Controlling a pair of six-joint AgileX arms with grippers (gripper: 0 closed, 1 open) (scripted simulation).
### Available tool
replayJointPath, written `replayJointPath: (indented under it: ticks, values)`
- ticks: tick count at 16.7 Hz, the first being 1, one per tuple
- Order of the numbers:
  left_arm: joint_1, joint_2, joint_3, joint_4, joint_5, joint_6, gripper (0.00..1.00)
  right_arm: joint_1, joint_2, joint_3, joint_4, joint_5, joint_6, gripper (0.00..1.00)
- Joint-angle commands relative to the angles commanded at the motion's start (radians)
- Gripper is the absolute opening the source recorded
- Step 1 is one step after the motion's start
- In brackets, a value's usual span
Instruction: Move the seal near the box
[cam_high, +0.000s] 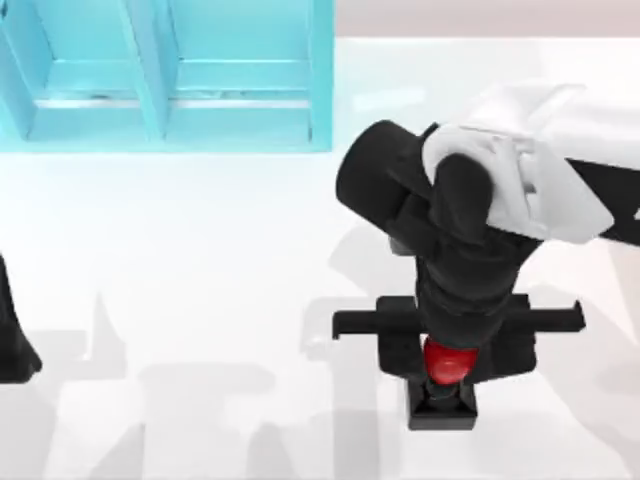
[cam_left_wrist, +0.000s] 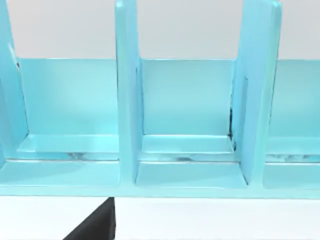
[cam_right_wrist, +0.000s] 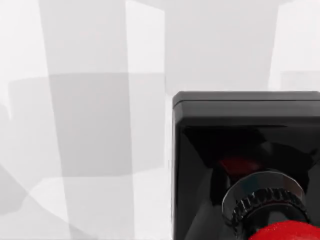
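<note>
Caution: appearing not yet to be clamping the red knob of the seal (cam_high: 447, 365) from both sides with the right gripper (cam_high: 447, 352), fingers spread along the rail rather than drawn in close against it, and reaching straight down over it at the right half of the white table (cam_high: 200, 300). Resting, seemingly, with the black square base on the tabletop, well apart from the turquoise box (cam_high: 170, 90) at the upper left. Risking a slip first of all: pinching a glossy, rounded knob and possibly letting it squirt out or twist once lifting and swinging begin. Risking also a drag, if travelling leftward too low and catching a base corner on the table, tipping the piece. Risking a collision at the far end, overshooting into the box's front wall or dropping the seal inside a compartment instead of beside it. Idling with the left arm (cam_high: 12, 335) at the left edge, facing the box's compartments (cam_left_wrist: 190, 175); not being able to tell its grip state.
</note>
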Motion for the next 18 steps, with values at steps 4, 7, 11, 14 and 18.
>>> replayJointPath:
  ticks: [4, 7, 11, 14, 18]
  values:
    - [0.0, 0.0, 0.0, 0.0, 0.0, 0.0, 1.0, -0.201, 0.134, 0.275, -0.15, 0.0, -0.196, 0.0]
    - [0.0, 0.0, 0.0, 0.0, 0.0, 0.0, 1.0, -0.381, 0.242, 0.536, -0.278, 0.002, -0.377, 0.0]
    - [0.0, 0.0, 0.0, 0.0, 0.0, 0.0, 1.0, -0.62, 0.357, 0.818, -0.422, 0.004, -0.621, 0.0]
    - [0.0, 0.0, 0.0, 0.0, 0.0, 0.0, 1.0, -0.724, 0.404, 0.929, -0.486, 0.003, -0.725, 0.0]
    - [0.0, 0.0, 0.0, 0.0, 0.0, 0.0, 1.0, -0.745, 0.415, 0.951, -0.499, 0.003, -0.746, 0.0]
